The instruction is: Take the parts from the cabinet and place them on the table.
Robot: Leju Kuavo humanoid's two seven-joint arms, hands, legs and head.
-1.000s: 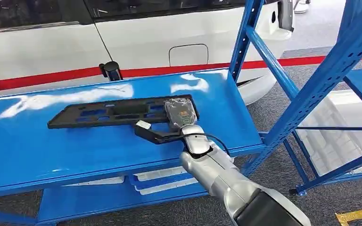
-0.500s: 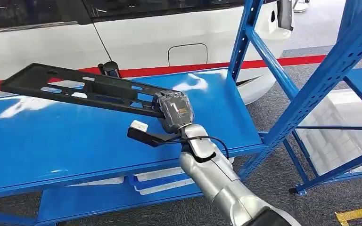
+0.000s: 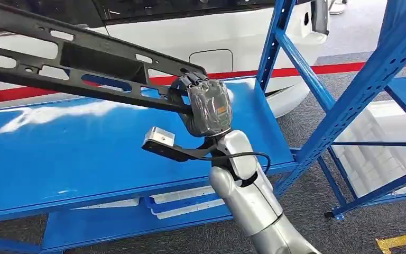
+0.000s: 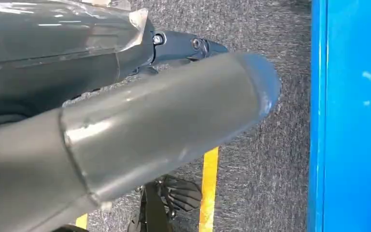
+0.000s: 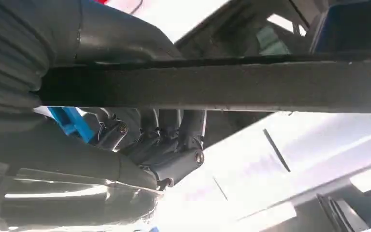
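The left hand (image 4: 125, 125) shows in its wrist view over grey carpet (image 4: 270, 159), beside a blue panel (image 4: 352, 121) and a yellow floor line (image 4: 208, 188). Its thick thumb crosses the picture and a dark finger tip pokes out past it; whether those fingers are apart or curled I cannot tell.

In the head view, a long black part (image 3: 74, 63) with cut-out openings runs from the far left edge, high in the picture, slanting down to the right. It is lifted clear of the blue shelf (image 3: 84, 159), and a white car (image 3: 190, 37) with a red stripe stands behind it. Its right end sits in the right hand (image 3: 203, 106), whose dark fingers (image 3: 190, 82) wrap over the part's upper edge while the covered palm backs it from the near side. So the part stretches away leftward from the fingers, with only its end inside the grip.

In the right wrist view the part (image 5: 222, 84) shows as a dark bar across the picture, with the fingers (image 5: 174, 140) hooked around it from one side and the thumb on the other, closed firmly on it.

Below the hand a small grey camera block (image 3: 158, 138) sticks out on a black bracket, and the silver right arm (image 3: 248, 206) comes up from the lower edge. To the right, the blue uprights (image 3: 349, 100) of the rack rise over the carpet, with a lower shelf (image 3: 127, 217) under the main one.
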